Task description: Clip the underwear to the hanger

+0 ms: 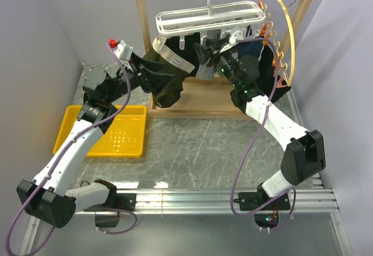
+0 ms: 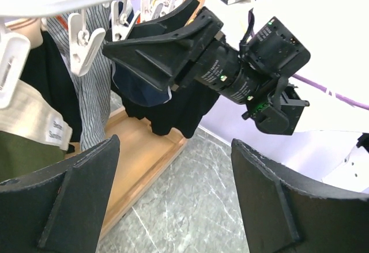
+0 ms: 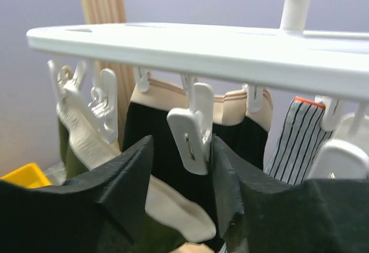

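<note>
Below the hanger (image 3: 173,40), your left gripper (image 2: 173,207) wide open, holding nothing, your right gripper (image 3: 183,149) half-open around a clip (image 3: 193,129), grip unclear.

Top view is fine for you: even, diffuse overhead light, only soft shadows under the arms on the table (image 1: 192,145), and a slight sheen on its surface. Left wrist: the wall (image 2: 323,11) blows out to white, the near fingers (image 2: 57,201) are soft, and the edges stretch. Right wrist: the hanger (image 3: 202,45) bar is overexposed and blurred up close, the white clip (image 3: 190,135) is reasonably sharp, the dark fingers (image 3: 115,195) lose detail, and the background is soft.
</note>
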